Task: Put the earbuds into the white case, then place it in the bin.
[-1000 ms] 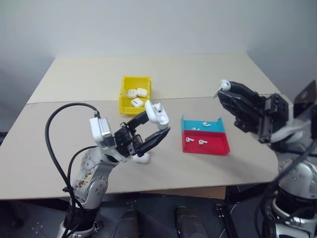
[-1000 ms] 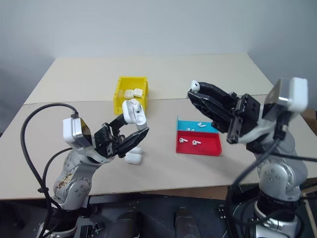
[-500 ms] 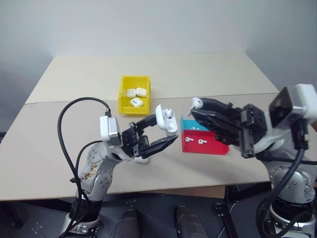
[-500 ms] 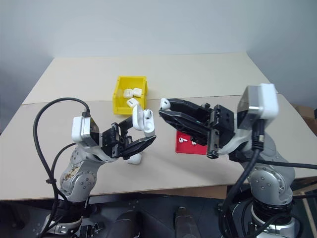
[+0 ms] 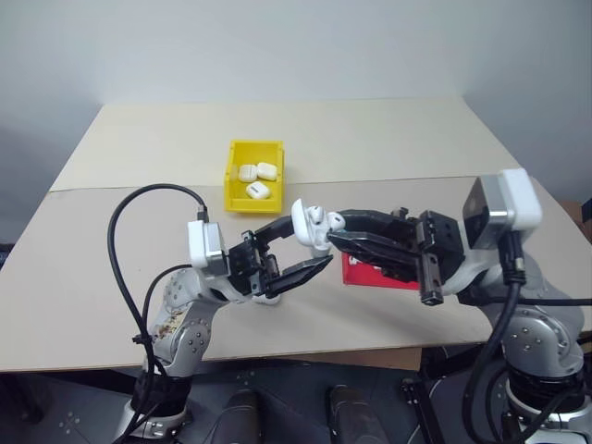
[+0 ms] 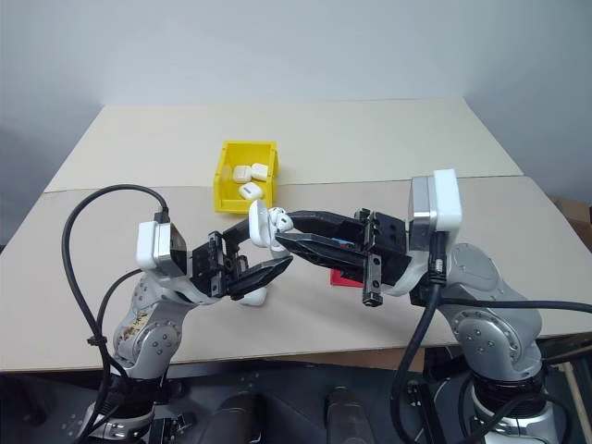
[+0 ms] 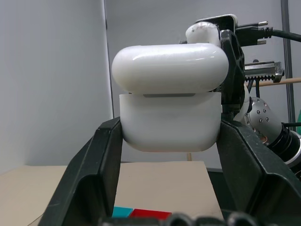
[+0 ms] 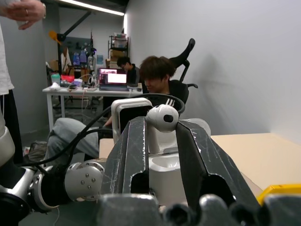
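Observation:
My left gripper (image 5: 310,244) is shut on the white case (image 5: 308,225) and holds it above the table with its lid flipped open. In the left wrist view the case (image 7: 169,113) sits between the two black fingers (image 7: 101,165). My right gripper (image 5: 335,228) reaches in from the right, shut on one white earbud (image 5: 335,220). The earbud (image 8: 162,117) hangs just over the open case's cavity (image 8: 165,165); whether they touch I cannot tell. The yellow bin (image 5: 242,206) stands further back on the table with three white cases in it.
Another white case (image 6: 252,296) lies on the table below my left gripper. A red tray (image 5: 381,277) is partly hidden behind my right gripper. In the right wrist view, a person (image 8: 157,80) sits at a desk and someone's hand (image 8: 23,10) shows.
My right gripper has swung left and slightly down with the earbud, from over the trays to the mouth of the open case. The left gripper and case have stayed put over the last half second.

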You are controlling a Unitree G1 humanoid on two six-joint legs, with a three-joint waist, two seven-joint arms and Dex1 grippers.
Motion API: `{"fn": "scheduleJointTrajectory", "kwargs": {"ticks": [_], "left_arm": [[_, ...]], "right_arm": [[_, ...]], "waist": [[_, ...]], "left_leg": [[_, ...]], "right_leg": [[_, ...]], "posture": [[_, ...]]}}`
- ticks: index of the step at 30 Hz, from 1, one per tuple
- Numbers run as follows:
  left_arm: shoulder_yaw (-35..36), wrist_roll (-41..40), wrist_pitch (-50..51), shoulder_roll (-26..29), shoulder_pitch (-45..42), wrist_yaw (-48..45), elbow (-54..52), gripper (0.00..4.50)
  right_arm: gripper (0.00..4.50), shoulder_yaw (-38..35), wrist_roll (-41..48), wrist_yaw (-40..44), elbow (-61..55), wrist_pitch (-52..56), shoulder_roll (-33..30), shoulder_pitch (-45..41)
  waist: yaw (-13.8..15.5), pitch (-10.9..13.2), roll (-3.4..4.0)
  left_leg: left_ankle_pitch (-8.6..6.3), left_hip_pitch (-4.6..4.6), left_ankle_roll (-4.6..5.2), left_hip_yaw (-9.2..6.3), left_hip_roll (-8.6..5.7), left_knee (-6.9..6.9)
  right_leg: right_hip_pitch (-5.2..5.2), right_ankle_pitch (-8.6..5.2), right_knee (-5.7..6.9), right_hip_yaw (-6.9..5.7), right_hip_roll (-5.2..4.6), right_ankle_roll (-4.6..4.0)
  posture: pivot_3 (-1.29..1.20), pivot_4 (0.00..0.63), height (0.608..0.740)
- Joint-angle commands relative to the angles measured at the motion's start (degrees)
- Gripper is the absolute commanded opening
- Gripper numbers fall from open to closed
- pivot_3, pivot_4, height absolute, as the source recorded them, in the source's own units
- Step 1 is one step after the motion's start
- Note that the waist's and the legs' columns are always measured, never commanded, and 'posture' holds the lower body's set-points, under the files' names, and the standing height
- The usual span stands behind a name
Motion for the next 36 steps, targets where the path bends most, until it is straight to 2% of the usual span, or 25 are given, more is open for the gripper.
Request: {"fn": "scheduleJointTrajectory", "kwargs": {"ticks": [1,21,27,32,36], "left_arm": [[0.6,0.0,-1.6,-0.4,-0.1,0.2,-1.8,2.75],[0.5,1.4,-3.6,-1.9,0.4,0.5,-1.1,2.75],[0.6,1.8,-3.8,-2.0,0.9,0.7,-1.3,2.75],[0.7,2.0,-3.9,-2.1,1.1,1.0,-1.3,2.75],[0.6,2.8,-4.1,-1.9,1.0,1.0,-0.4,2.75]], "right_arm": [[0.85,0.0,-0.5,0.4,-0.6,-0.5,-0.1,-1.1],[0.85,1.0,-3.9,3.6,1.2,-1.3,0.0,-0.6],[2.69,1.9,-5.7,4.6,1.1,-0.8,-1.4,-0.6],[2.69,-0.1,-5.3,5.7,2.4,-1.0,-2.4,-0.2],[2.69,-4.4,-4.7,6.5,5.0,-1.3,-5.1,-0.9]], "waist": [[0.0,0.0,0.00],[0.0,0.0,0.00],[0.0,0.0,0.00],[0.0,0.0,0.00],[0.0,0.0,-0.01]], "left_leg": [[0.00,-0.01,0.00,0.00,0.00,0.00],[0.00,-0.02,0.00,-0.01,0.00,0.00],[0.00,-0.02,0.00,-0.01,0.00,0.00],[0.00,-0.02,0.00,-0.01,0.00,0.00],[0.00,-0.02,0.00,0.00,-0.01,0.00]], "right_leg": [[0.00,0.00,0.00,0.00,0.00,0.00],[-0.01,0.00,-0.01,0.00,0.00,0.01],[0.00,0.00,-0.01,0.00,0.00,0.01],[-0.01,0.00,-0.01,-0.01,0.00,0.01],[0.00,0.00,-0.02,0.00,-0.01,0.01]], "posture": [[0.00,0.150,0.740],[0.00,0.150,0.740],[0.00,0.150,0.740],[0.00,0.150,0.740],[0.00,0.150,0.740]]}}
